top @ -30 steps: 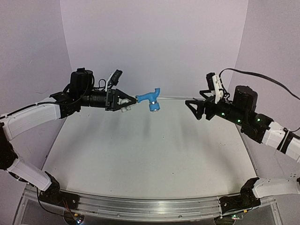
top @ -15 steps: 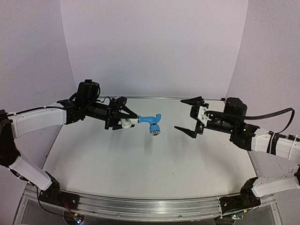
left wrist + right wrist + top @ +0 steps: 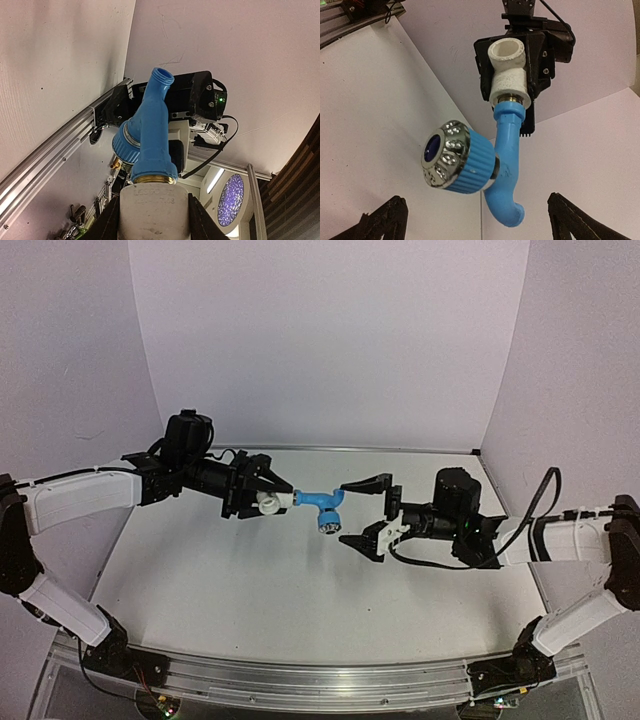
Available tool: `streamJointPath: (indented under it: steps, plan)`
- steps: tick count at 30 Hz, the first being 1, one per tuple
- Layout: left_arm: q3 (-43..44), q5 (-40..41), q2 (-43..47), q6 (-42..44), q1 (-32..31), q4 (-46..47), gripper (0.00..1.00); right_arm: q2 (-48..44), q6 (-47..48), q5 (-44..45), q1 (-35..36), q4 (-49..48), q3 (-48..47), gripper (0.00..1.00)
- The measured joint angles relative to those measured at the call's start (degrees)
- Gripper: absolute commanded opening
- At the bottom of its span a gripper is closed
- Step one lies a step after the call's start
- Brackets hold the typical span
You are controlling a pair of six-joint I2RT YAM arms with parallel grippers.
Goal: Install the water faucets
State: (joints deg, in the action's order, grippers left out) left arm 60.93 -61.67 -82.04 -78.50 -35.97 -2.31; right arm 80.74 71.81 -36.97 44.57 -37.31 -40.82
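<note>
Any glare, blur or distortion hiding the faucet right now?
Top external: evenly lit and sharp, faucet clear. Left wrist: white fitting at the bottom edge slightly soft, faucet sharp. Right wrist: small glints on the silvery knob, nothing washed out.

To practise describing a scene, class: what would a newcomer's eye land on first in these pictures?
The bright blue faucet with its silvery knob stands out, held in mid-air between the arms, its end seated in a white fitting clamped by the left gripper. From the right, the right gripper faces it with jaws wide open, not touching.
</note>
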Motion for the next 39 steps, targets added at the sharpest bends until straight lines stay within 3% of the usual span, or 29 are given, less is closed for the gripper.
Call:
streamJointPath:
  steps: [5,15,18,24,27,30,39]
  plan:
    - [0.0,-0.2,0.0,-0.9,0.0,0.0,0.0,5.8,3.0,0.3,2.1,-8.5,-0.1,0.85]
    - [0.0,-0.3,0.8,-1.0,-0.1,-0.2,0.0,11.9,2.7,1.6,3.7,-19.8,-2.0,0.46]
    - [0.0,-0.4,0.9,-0.9,-0.1,-0.2,0.0,12.2,1.5,1.6,3.7,-21.7,-2.2,0.35]
    - [-0.3,-1.4,1.3,0.2,-0.1,-0.2,0.0,12.2,-2.0,1.6,3.7,-23.1,-2.8,0.28]
    - [-0.3,-1.4,1.5,1.9,-0.1,-0.2,0.0,12.2,-5.3,1.6,3.8,-23.2,-3.0,0.11]
    - [-0.3,-1.3,1.6,3.9,-0.1,-0.3,0.0,12.2,-8.3,1.0,3.8,-23.4,-3.2,0.02]
    - [-0.2,-1.3,1.1,13.6,0.2,-1.7,0.0,10.8,-16.9,0.0,3.8,-17.3,-4.7,0.0]
